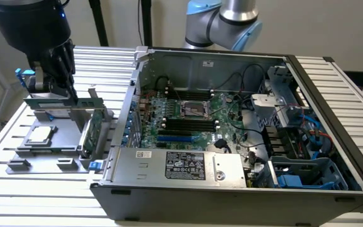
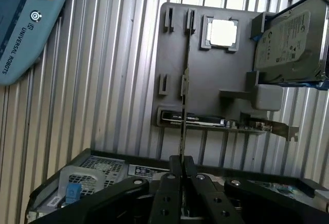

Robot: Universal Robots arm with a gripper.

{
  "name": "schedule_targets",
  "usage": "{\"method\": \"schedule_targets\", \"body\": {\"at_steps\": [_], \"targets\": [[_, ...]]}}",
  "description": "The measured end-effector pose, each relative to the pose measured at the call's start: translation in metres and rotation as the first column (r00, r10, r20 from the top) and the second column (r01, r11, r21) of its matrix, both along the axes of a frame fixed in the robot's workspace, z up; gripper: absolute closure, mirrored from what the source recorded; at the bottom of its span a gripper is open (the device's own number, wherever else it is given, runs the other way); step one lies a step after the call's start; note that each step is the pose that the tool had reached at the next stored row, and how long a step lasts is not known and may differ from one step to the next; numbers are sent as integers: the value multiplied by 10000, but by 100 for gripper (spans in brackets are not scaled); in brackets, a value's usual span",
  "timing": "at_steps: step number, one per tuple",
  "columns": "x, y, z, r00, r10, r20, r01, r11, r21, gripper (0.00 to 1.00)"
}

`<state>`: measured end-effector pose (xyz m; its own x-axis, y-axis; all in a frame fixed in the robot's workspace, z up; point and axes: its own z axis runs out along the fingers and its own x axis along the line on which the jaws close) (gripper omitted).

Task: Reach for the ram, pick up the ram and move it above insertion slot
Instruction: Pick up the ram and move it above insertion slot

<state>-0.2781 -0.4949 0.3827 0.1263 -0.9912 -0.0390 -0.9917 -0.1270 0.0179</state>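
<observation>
My black gripper [image 1: 49, 92] hangs over the grey parts holder [image 1: 62, 156] at the exterior view's left, outside the computer case. It is shut on the ram [image 1: 47, 98], a thin green stick held level just above the holder. In the wrist view the ram [image 2: 184, 95] appears edge-on as a narrow line running out from between the closed fingers [image 2: 173, 170] of the gripper [image 2: 181, 165]. The black memory slots [image 1: 191, 124] lie on the motherboard inside the open case, well to the exterior view's right of the gripper.
The holder also carries a wider green expansion card with a metal bracket [image 1: 90, 125], a processor chip [image 1: 41, 135] and a hard drive [image 2: 290, 39]. The open case's wall [image 1: 126, 109] stands between holder and motherboard. A teach pendant [image 2: 25, 23] lies on the slatted table.
</observation>
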Motion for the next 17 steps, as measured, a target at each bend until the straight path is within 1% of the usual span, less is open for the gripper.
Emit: {"method": "schedule_targets", "body": {"at_steps": [7, 17], "targets": [[184, 40, 52, 10000, 0, 0, 0, 10000, 49, 86], [486, 123, 66, 10000, 0, 0, 0, 10000, 63, 86]]}}
